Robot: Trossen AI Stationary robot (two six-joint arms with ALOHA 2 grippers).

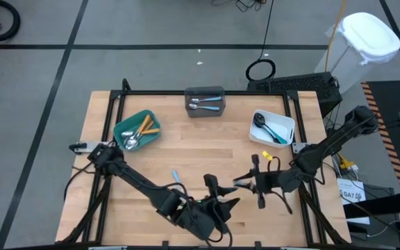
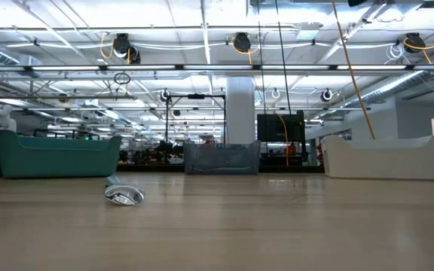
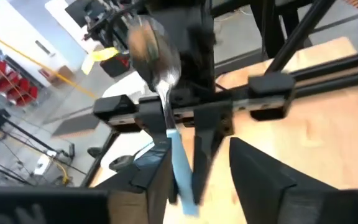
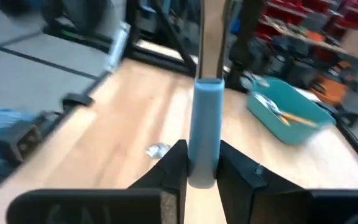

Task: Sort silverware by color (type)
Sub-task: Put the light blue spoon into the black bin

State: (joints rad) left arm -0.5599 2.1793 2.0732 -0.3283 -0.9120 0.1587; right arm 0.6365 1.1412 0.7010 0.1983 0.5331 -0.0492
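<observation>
Right pincer is clamped on the matte blue handle of a spoon with a polished oval bowl, held above the wooden tabletop. Left pincer stands apart around that handle. Teal bin holds orange-handled silverware.

Blue-handled spoon; teal bin; white bin.

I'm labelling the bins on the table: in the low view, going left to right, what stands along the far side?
teal bin → grey bin → white bin
</observation>
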